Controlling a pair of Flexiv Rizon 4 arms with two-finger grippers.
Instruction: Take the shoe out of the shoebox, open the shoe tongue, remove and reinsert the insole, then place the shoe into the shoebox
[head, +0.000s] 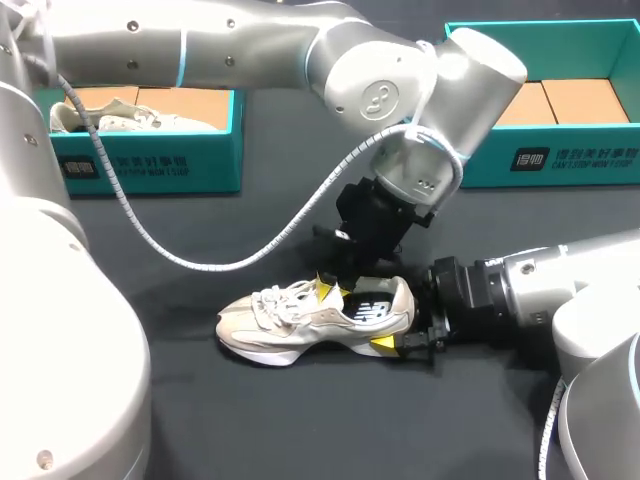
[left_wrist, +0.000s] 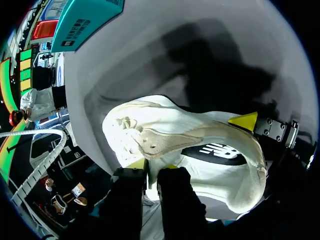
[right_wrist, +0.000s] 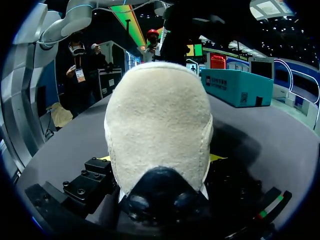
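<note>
A cream and white sneaker (head: 300, 320) lies on its sole on the dark table, toe to the left. My left gripper (head: 333, 287) comes down at the shoe's opening. In the left wrist view its fingers (left_wrist: 135, 185) stand almost together, pinching a thin white edge of the shoe (left_wrist: 200, 150); whether that edge is tongue or collar I cannot tell. My right gripper (head: 395, 325) holds the heel from the right, one yellow fingertip (left_wrist: 243, 121) pressed to the shoe's side. The right wrist view shows the heel (right_wrist: 157, 125) wedged between both fingers.
A teal shoebox (head: 150, 160) at the back left holds a second pale shoe (head: 110, 115). Another teal shoebox (head: 560, 150) stands at the back right with a bare cardboard floor. A grey cable (head: 200, 255) loops from my left arm over the table.
</note>
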